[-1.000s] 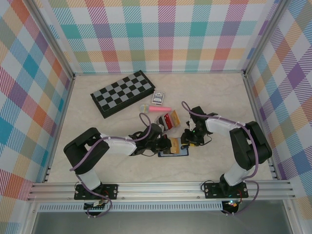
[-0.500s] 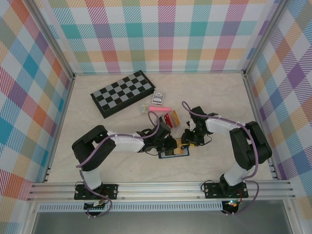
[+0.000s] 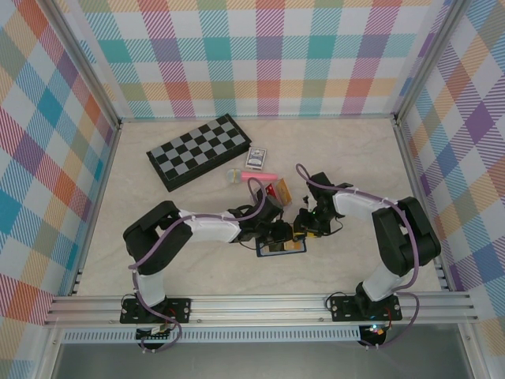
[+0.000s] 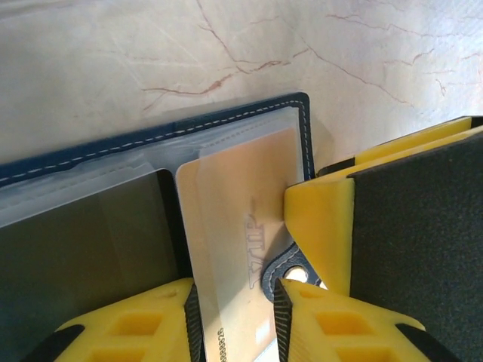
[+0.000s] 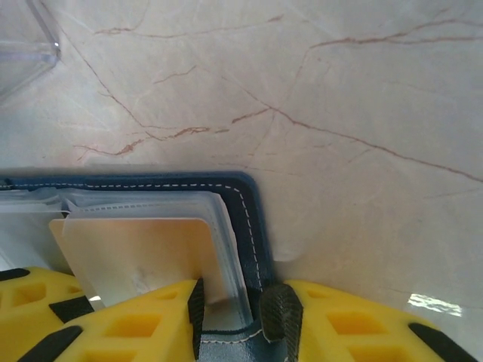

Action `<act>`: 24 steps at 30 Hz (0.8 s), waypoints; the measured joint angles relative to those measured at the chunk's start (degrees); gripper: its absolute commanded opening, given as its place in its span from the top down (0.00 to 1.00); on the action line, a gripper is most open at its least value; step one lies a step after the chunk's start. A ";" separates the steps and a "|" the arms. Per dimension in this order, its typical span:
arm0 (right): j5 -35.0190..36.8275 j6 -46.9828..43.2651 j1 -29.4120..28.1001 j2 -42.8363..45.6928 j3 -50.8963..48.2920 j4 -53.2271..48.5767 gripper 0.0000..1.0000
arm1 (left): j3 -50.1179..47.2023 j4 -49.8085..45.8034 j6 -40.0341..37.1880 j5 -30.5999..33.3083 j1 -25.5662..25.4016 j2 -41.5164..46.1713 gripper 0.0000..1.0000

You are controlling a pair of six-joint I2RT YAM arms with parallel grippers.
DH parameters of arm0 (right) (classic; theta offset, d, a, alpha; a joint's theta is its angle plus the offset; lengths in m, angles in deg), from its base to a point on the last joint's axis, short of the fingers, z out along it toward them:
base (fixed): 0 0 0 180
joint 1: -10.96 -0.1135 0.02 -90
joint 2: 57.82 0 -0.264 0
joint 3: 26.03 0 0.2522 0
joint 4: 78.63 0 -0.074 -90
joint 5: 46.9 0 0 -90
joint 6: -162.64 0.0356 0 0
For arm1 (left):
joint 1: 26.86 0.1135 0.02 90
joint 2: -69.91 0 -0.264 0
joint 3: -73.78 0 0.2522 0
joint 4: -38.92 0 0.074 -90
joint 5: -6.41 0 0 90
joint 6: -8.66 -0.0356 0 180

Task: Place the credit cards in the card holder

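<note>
Navy, white-stitched, spread open flat on the pale veined table (image 3: 355,150): card holder (image 3: 282,247), near the front middle, set between left gripper (image 3: 273,234) and right gripper (image 3: 303,230). Bare tabletop to its left, its right and toward the front rail (image 3: 260,304); clear box (image 3: 278,192) just behind; pink microphone (image 3: 252,175), pack of playing cards (image 3: 257,158) and chessboard (image 3: 197,151) farther back; checked walls (image 3: 268,55) well apart from all. Tan credit card (image 4: 234,226) part-way under the clear sleeve (image 4: 226,143) at the holder's stitched corner, snap tab (image 4: 290,275) just beside its edge. Embossed letters on that card, seemingly "VIP"; a row of tiny digits lower down, too small to read. Left fingers (image 4: 128,332) standing apart, card lying in the gap. Right fingers (image 5: 136,324) standing apart over the holder's edge, sleeve and navy rim filling the space between the pads. Both forearms low, reaching inward from bent elbows, wrists tipped down over the holder.
</note>
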 measured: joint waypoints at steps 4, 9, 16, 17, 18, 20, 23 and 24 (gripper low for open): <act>1.88 1.14 -0.02 0.79 -0.15 -0.52 0.61 | 0.70 -0.46 -0.31 -0.48 0.00 -0.50 0.60; 5.97 2.08 -0.02 2.01 -0.15 -1.62 0.59 | 0.33 -0.33 -0.63 0.39 -0.46 0.46 0.52; 9.42 1.99 0.02 3.50 -0.15 -3.15 0.59 | -2.89 -3.85 -0.68 4.24 -1.25 4.55 0.53; 9.64 1.99 0.02 3.78 -0.17 -3.17 0.59 | -3.13 -4.13 -0.66 4.76 -1.27 4.76 0.53; 9.75 1.97 0.02 4.11 -0.17 -3.23 0.59 | -3.48 -4.11 -0.63 5.20 -1.31 4.98 0.53; 9.33 1.75 0.02 5.18 -0.20 -3.23 0.61 | -4.31 -4.17 -0.48 6.08 -1.38 5.73 0.57; 6.84 1.33 0.02 7.13 -0.76 -2.51 0.67 | -4.81 -5.01 -0.39 7.04 -1.38 6.58 0.66; 5.92 1.31 0.00 7.82 -1.18 -2.21 0.71 | -4.90 -5.16 -0.37 7.28 -1.38 6.80 0.72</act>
